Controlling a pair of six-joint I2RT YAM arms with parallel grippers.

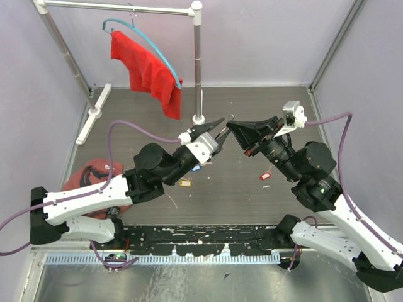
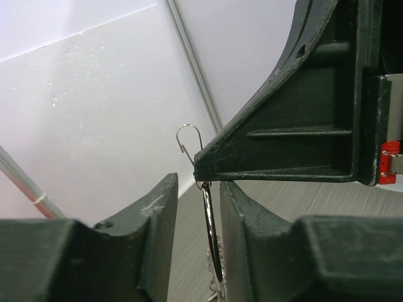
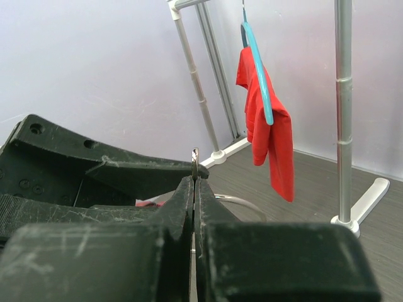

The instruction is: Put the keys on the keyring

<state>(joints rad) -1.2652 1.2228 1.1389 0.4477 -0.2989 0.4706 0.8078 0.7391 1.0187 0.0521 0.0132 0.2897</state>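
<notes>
Right tool (image 3: pixel 194 181) clenched on the keyring (image 2: pixel 208 220), mid-air; left tool (image 2: pixel 198 184) released, jaws straddling the ring. We see red-tagged key (image 1: pixel 265 175) and brown-tagged key (image 1: pixel 185 183) lying loose on the counter (image 1: pixel 239 201), well apart.

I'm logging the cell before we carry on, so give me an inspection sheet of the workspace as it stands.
Surface: dark table, white scuffs on its near strip.
Job's things: ring in the air between the grippers; red-tagged key, brownish-tagged key and blue-tagged key lying on the table.
Clutter: red bundle at the table's left edge.
Grippers: right gripper, jaws shut on the ring; left gripper, jaws open either side of it.
Cables: purple cables, looping free.
Surroundings: rack with a red cloth on a teal hanger; pale walls.
</notes>
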